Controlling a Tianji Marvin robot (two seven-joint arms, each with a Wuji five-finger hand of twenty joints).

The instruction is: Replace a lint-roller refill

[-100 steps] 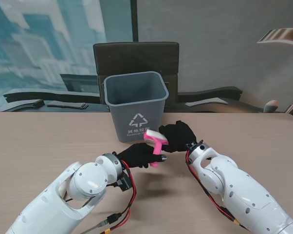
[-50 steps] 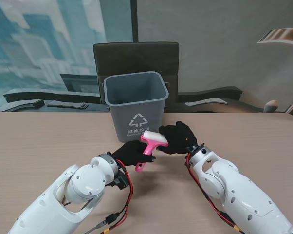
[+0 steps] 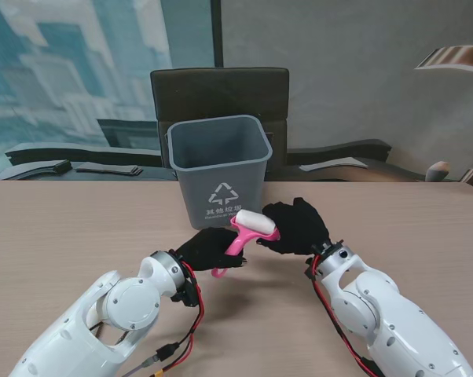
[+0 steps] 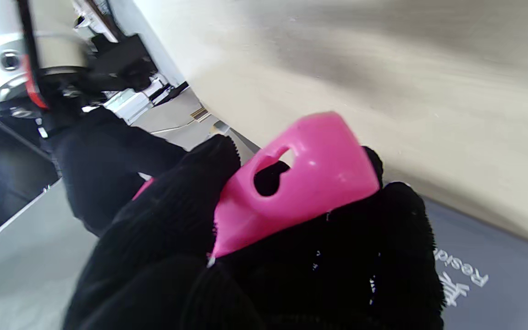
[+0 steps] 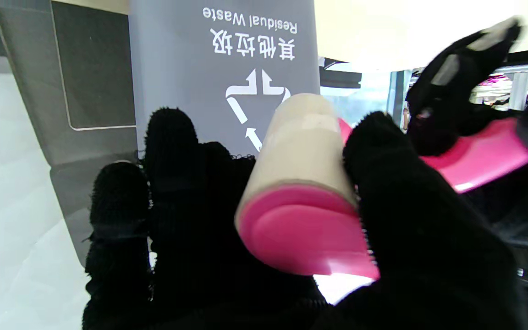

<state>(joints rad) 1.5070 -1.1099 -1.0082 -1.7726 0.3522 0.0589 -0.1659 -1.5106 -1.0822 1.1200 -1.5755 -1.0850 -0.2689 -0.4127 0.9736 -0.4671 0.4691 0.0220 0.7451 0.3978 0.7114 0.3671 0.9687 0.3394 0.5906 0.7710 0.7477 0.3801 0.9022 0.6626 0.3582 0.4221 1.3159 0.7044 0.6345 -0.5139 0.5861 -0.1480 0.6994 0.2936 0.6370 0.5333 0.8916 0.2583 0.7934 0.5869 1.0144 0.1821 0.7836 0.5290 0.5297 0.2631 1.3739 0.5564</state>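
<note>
I am holding the pink lint roller [image 3: 240, 233] in the air over the middle of the desk [image 3: 56, 236], just in front of the grey bin [image 3: 219, 169]; my left hand [image 3: 209, 249] is wrapping its handle, fingers curled tight; my right hand [image 3: 295, 226] is pinching the spent refill [image 5: 303, 137] between thumb and fingers. I am judging the pull should run straight along the roller's axis; the left grip must not twist.

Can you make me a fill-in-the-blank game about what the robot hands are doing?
1. The left robot hand holds the lint roller by its ___ handle.
2. The right robot hand grips the ___ roll.
3. Behind the roller stands a gray ___.
4. The bin stands on the ___.

Missing words: pink; white; bin; table
</note>
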